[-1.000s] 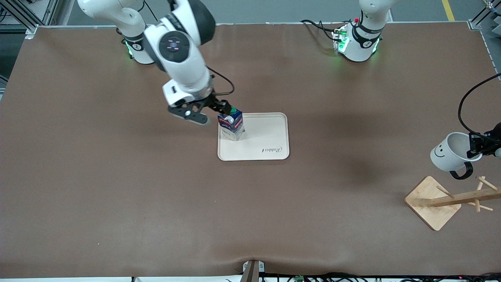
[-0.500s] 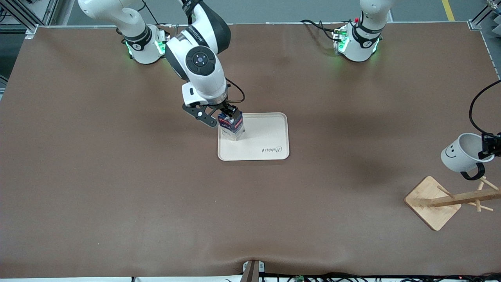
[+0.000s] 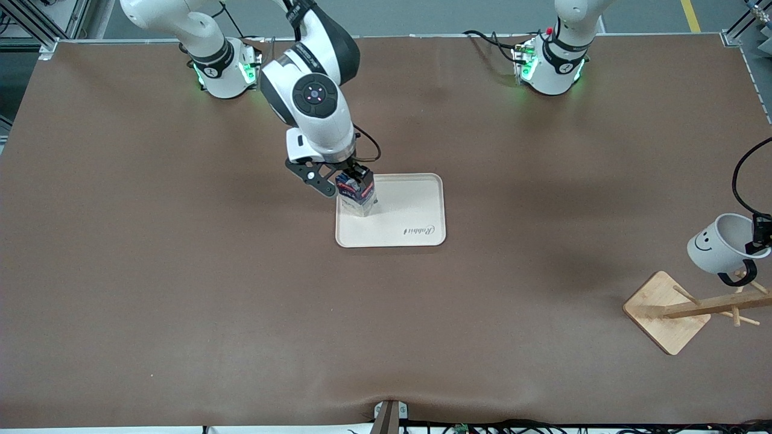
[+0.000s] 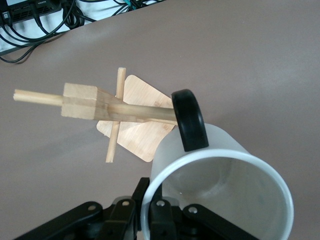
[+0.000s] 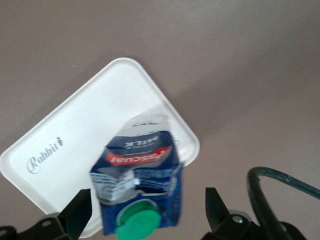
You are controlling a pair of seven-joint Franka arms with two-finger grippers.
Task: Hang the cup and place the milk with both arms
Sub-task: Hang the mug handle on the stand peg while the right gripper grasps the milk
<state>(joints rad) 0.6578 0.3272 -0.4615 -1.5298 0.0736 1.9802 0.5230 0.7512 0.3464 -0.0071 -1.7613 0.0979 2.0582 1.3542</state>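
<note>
The milk [image 3: 357, 194] stands on the tray's [image 3: 416, 211] ten-o'clock corner, mid-desk; the right pincer [image 3: 347, 179] straddles it, fingers parted, coming down to grip it. The left pincer [image 3: 761, 235] pinches the cup [image 3: 721, 244] over the rack [image 3: 693, 307]; hanging remains.

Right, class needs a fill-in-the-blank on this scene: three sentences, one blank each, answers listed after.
1. The milk stands on the white ____.
2. The left gripper holds the cup above the wooden ____.
3. The right gripper has its fingers ____ on either side of the carton.

Missing words: tray; rack; open
</note>
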